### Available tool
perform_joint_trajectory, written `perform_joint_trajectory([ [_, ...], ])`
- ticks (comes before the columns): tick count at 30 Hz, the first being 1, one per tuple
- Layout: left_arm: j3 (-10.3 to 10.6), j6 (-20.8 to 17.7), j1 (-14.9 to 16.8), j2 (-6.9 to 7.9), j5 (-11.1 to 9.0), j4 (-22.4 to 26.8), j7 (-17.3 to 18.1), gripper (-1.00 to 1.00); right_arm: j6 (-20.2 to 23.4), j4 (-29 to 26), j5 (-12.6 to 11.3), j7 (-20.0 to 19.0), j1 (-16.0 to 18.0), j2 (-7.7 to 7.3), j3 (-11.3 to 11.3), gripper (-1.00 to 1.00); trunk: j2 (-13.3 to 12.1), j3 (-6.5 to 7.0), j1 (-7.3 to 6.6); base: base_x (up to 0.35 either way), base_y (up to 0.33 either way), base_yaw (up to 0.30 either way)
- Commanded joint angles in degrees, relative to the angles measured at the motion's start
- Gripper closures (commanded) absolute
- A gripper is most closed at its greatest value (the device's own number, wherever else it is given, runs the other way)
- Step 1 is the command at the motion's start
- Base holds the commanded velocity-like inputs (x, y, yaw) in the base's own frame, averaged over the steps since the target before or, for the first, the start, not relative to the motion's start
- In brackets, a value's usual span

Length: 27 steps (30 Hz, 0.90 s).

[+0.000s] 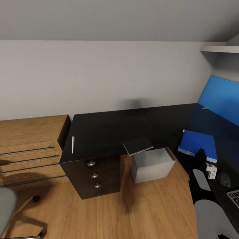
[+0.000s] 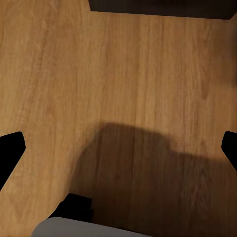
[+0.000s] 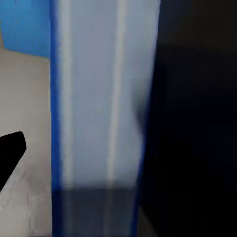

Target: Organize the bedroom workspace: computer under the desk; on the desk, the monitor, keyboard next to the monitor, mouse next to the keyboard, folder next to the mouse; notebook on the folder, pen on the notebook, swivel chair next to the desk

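Counter [image 1: 109, 127]: black L-shaped top against the wall, drawer unit below; we saw most of it bare.
Floor [image 2: 118, 74]: wood planks, robot shadow across it in the left wrist view.
Monitor [image 1: 221, 98]: blue screen at the right end of the counter, upright, already where the task wants it.
Computer [image 1: 152, 165]: grey box on the floor, tucked partly under the counter edge; we judged that part done.
Swivel chair [image 1: 7, 207]: grey seat at the lower left, well apart from the counter; we judged it not yet positioned.
Notebook [image 1: 198, 143]: blue book flat on the counter by the monitor; we could not tell folder from notebook here.
Dark flat item [image 1: 137, 145]: hung over the counter corner above the computer, maybe the folder; unsure.
Keyboard [image 1: 234, 196]: only a corner seen, on the counter at the far right.
Mouse [image 1: 225, 179]: dark, near the keyboard.
Pen [image 1: 73, 144]: white, lay alone at the counter's left edge, well apart from the book, so it needed fetching.
Right end effector [image 1: 211, 170]: close against the blue book's edge; we could not tell if clamped or apart.
Left end effector [image 2: 118, 143]: fingers wide apart, held nothing, pointed at the floor.
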<state>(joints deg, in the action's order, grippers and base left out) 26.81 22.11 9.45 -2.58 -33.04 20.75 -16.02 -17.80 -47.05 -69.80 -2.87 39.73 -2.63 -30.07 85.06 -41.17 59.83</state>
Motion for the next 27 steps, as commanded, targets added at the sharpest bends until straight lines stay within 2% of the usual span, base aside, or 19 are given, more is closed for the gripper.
perform_joint_trajectory([
  [1,0.51,0.21,0.05,0.03,-0.27,0.0,-0.44,-1.0,-0.15,0.03,-0.6,-0.3,0.03,-0.01,0.01,-1.0,0.02,-0.04,0.0,0.0,0.0,0.0],
  [14,0.53,0.22,0.05,0.03,-0.27,0.0,-0.41,-1.0,-0.2,0.03,-0.6,-0.3,0.04,-0.33,0.07,-1.0,0.02,-0.04,0.0,-0.001,0.0,0.0],
  [19,0.53,0.21,0.05,0.03,-0.27,0.0,-0.34,-1.0,-0.21,0.03,-0.58,-0.36,0.01,-0.36,0.09,-1.0,0.02,-0.04,0.0,-0.173,0.0,0.0],
  [27,0.48,0.21,0.05,0.03,-0.27,-0.08,-0.41,-1.0,-0.21,0.19,-0.51,-0.43,0.0,-0.28,0.09,-1.0,0.02,-0.04,0.0,-0.031,0.0,0.0],
])
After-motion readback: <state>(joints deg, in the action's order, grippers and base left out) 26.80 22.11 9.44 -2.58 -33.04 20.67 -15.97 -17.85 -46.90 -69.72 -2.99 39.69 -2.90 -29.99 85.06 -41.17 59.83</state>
